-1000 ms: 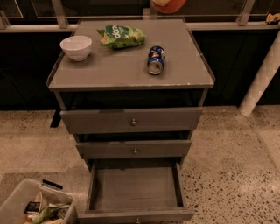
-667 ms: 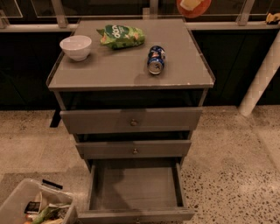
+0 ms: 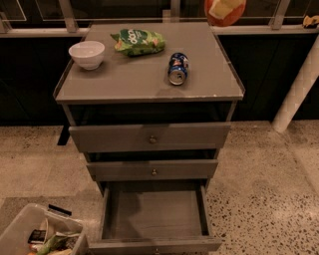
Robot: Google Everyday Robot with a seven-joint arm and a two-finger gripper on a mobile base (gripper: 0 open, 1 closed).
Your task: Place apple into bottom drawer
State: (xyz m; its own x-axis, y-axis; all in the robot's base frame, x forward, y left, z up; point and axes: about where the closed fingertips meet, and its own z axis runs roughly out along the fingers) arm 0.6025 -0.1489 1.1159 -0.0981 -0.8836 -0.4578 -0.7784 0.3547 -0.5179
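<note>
The apple [image 3: 225, 12], reddish-orange, with my gripper's pale yellowish finger in front of it, hangs in the air at the top edge, above the back right corner of the cabinet top [image 3: 124, 82]. My gripper [image 3: 223, 5] is at the top edge, holding the apple, and is mostly cut off by the frame. The bottom drawer [image 3: 154, 215] is pulled open at the cabinet's foot, and its grey tray is bare. The two shallower drawers above it are shut.
On the cabinet top are a white bowl [image 3: 86, 54] at the back left, a green snack bag [image 3: 138, 42] and a blue soda can [image 3: 177, 68] lying on its side. A plastic bin of clutter [image 3: 40, 236] stands on the floor at the lower left. A white post [image 3: 298, 92] leans at the right.
The apple has moved to the right along the top edge and come a little lower into view. Nothing on the cabinet has moved.
</note>
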